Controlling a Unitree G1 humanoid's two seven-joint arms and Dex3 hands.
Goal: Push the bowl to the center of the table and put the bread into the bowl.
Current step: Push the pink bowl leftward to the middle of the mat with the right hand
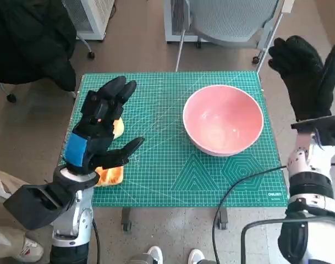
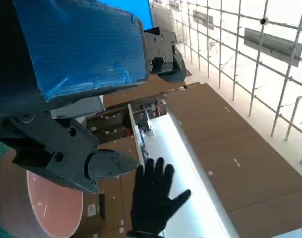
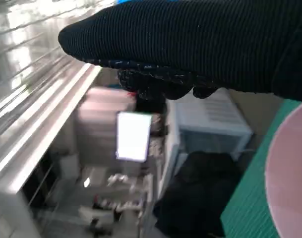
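Note:
A pink bowl (image 1: 223, 119) stands on the green cutting mat (image 1: 173, 170), right of the middle; it also shows as the pink bowl (image 2: 41, 203) in the left wrist view and the pink bowl (image 3: 292, 173) in the right wrist view. Slices of bread (image 1: 110, 176) lie at the mat's left edge, mostly hidden under my left hand (image 1: 101, 129), which hovers above them with fingers spread and empty. My right hand (image 1: 307, 69) is raised off the table's right side, open, fingers apart, apart from the bowl; it appears as the gloved right hand (image 2: 153, 198) in the left wrist view.
A black cable (image 1: 239, 190) crosses the mat's front right corner. A chair (image 1: 233, 19) stands behind the table, a white unit (image 1: 90, 14) and a dark coat (image 1: 29, 38) at the back left. A person's shoes (image 1: 173, 256) show at the front.

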